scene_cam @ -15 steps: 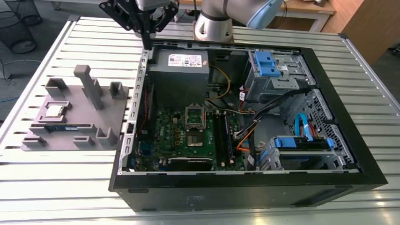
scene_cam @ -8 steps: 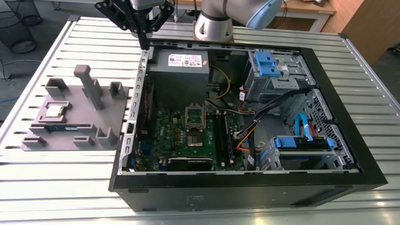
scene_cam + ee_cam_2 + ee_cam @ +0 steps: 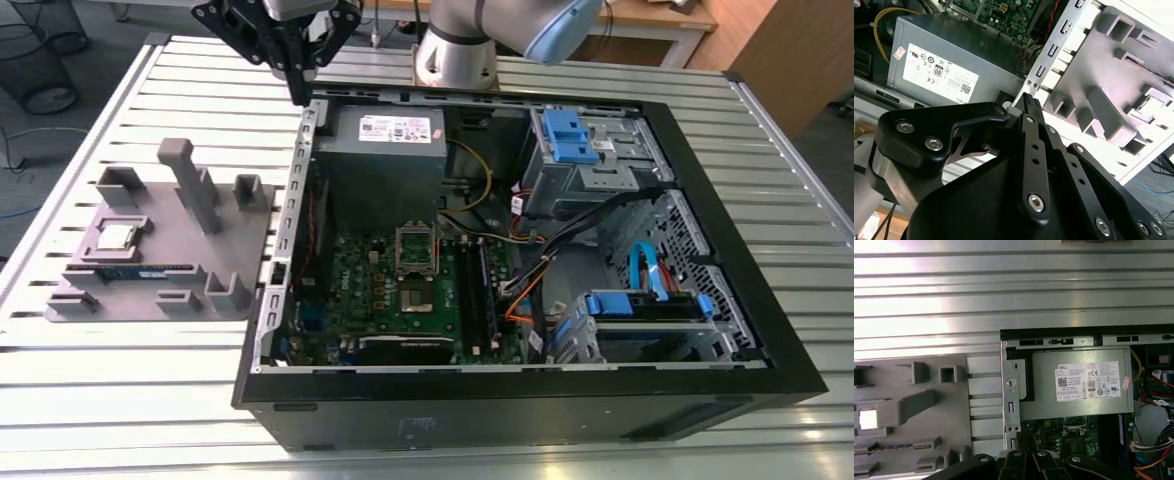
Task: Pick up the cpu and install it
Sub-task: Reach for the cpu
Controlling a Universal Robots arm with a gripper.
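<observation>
The gripper [image 3: 302, 92] hangs over the rim of the computer case [image 3: 534, 385], at the corner by the power supply [image 3: 387, 140]. The arm's upper links run out of the exterior view. My first wrist view cuts the linkage off before the tips. In the second wrist view I can see the fingers [image 3: 1030, 150] pressed together to a single point, with nothing between them.

The cpu [image 3: 118, 236] lies flat, metal top up, in a recess of the grey holder [image 3: 160, 250], which sits just outside the case on the exterior view's left, well apart from the gripper. In the first wrist view glare bleaches it to a blank white patch. It is square, so I see no long axis; its edges line up with the holder's. A memory stick [image 3: 134, 270] lies just beside it, its length running toward the case wall.

Inside the case, the socket frame [image 3: 416, 245] sits on the green board. Everything rests on a slatted metal table [image 3: 134, 400]. A wooden desk [image 3: 654, 15] and a wire basket [image 3: 40, 70] stand beyond the case.
</observation>
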